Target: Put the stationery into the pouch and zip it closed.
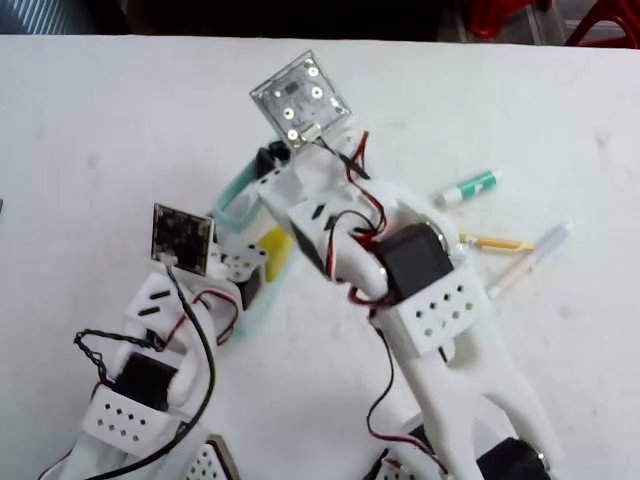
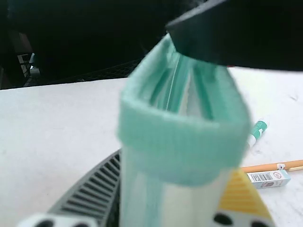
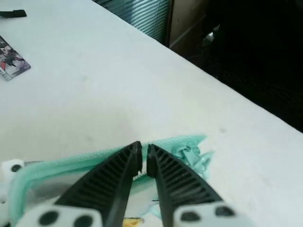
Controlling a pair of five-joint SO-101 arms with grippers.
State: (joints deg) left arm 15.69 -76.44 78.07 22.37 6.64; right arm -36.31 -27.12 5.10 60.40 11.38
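**A:** Nearest us is the pouch (image 2: 184,146), its teal rim gaping close against the left wrist's lens.

**B:** We see the left claw (image 2: 177,165) pinching it, with a ribbed black finger on one side and a yellow finger on the other.

**A:** And the right claw (image 3: 144,146)?

**B:** Its fingers are pressed almost together, leaving a thin slit. The pouch's zip edge is caught at their tips, and the zip pull (image 3: 189,153) lies just beyond.

**A:** From above, we place the pouch between the two arms, left of the table's middle.

**B:** The stationery lies outside it, to the right of the right arm. The marker (image 1: 470,187) is farthest. The pencil (image 1: 497,243) and the pen (image 1: 540,248) lie nearer us, just beside each other.

**A:** A small box (image 2: 269,178) lies just beside the pencil.

**B:** For room, we have the white table (image 1: 100,130) stretching broad to the left and far side, up to its straight far edge.

**A:** To the right, past the pen, the white top runs on to the frame.

**B:** A printed card (image 3: 10,64) lies well apart from the pouch.

**A:** Beyond the far edge the room is dark, with red chair legs (image 1: 600,20) at the far right.
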